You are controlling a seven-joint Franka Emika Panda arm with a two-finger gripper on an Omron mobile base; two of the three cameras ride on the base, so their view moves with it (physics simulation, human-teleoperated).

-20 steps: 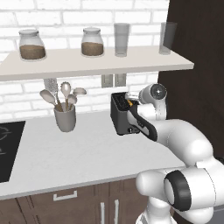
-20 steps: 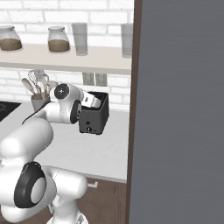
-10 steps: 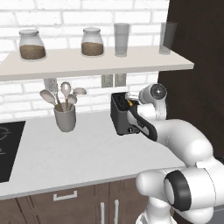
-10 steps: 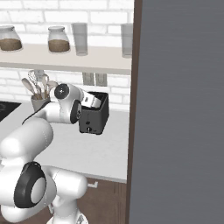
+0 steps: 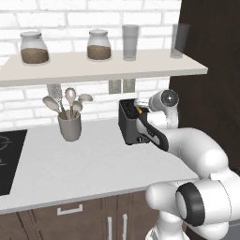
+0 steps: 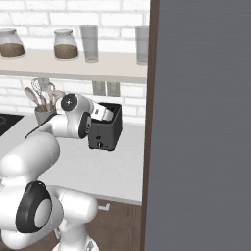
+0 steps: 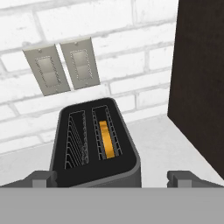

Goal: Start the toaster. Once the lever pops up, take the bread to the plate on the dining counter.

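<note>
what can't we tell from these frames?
- Toaster lever: visible low on the toaster's front in the right base view; the arm covers the toaster's right side in the left base view.
- Bread: sunk in the slot, top edge alone visible, hand view.
- Gripper: fingertips in view, wide apart, hand view.

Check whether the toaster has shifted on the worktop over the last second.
No. In the left base view the toaster sits at the same spot below the two wall outlets and the same gap right of the utensil holder as before.
</note>
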